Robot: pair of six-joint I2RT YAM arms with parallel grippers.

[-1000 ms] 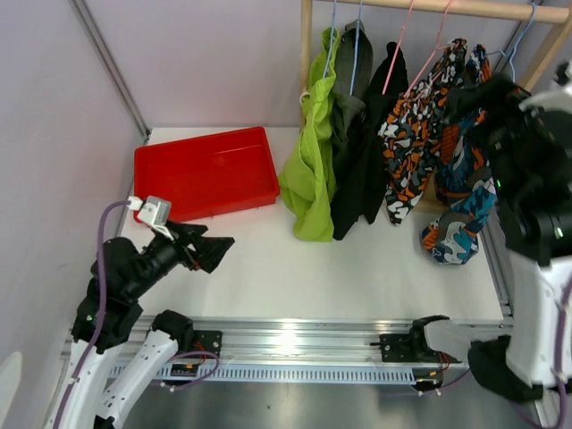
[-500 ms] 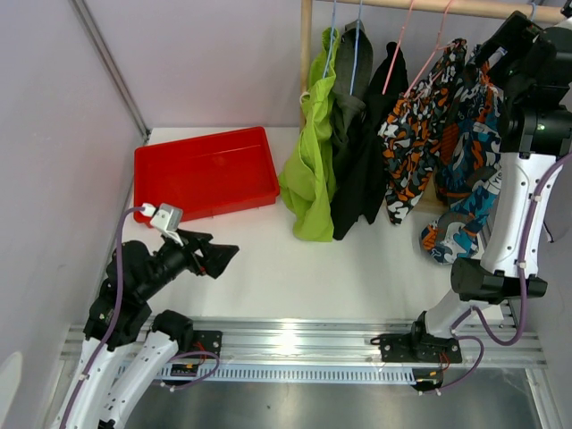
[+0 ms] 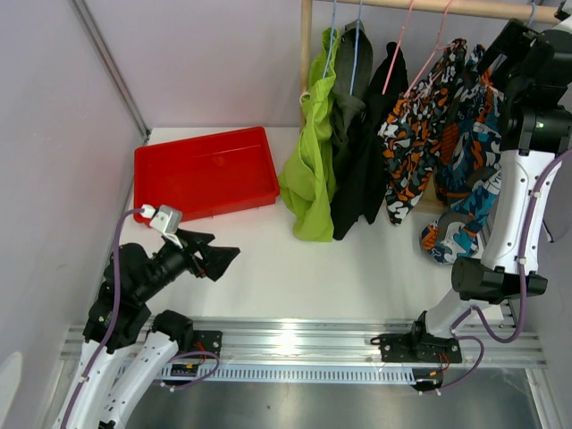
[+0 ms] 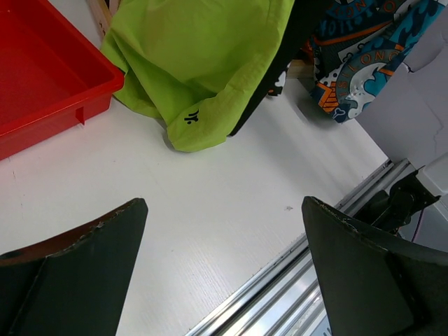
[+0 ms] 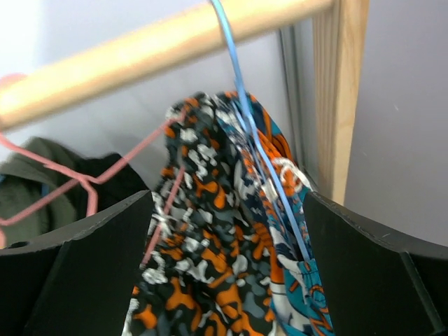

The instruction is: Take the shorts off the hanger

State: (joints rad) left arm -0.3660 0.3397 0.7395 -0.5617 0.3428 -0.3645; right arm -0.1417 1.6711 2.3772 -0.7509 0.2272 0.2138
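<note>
**Desk:** Top view first. Anything new?

**Photo:** Right arm [image 3: 527, 107] shifted sideways within the last second, up by the right end of the wooden rail [image 3: 429, 7], and barely stirred in the last half-second. Left fingers [image 3: 222, 256] shifted only slightly, low and well to the left of the rail, near the red tray [image 3: 206, 170].

**Desk:** Meaning for the job?

**Photo:** Reads as approach made, no pair off yet. Hanging under the rail, left to right: lime green shorts [image 3: 311, 170], dark grey-olive shorts [image 3: 350, 80], black shorts [image 3: 366, 152], orange-black-white patterned shorts [image 3: 411, 143], teal-orange-white patterned shorts [image 3: 465, 179]. Last pair bunched at its lower end on the worktop below the rail's right end.

**Desk:** Left wrist view?

**Photo:** Left fingers spread wide, holding nothing. Lime green hem ahead on the worktop, below the rail's left end, well apart from both tips.

**Desk:** Right wrist view?

**Photo:** Right fingers [image 5: 77, 266] spread too, and empty. Framed between them, just under the rail: blue hanger [image 5: 236, 77] carrying the teal-orange-white pair, pink hanger [image 5: 87, 183] with the orange-black-white pair beside it. Near, not touching. Likely next: closing on the teal pair's waistband or lifting the blue hook off the rail.
</note>
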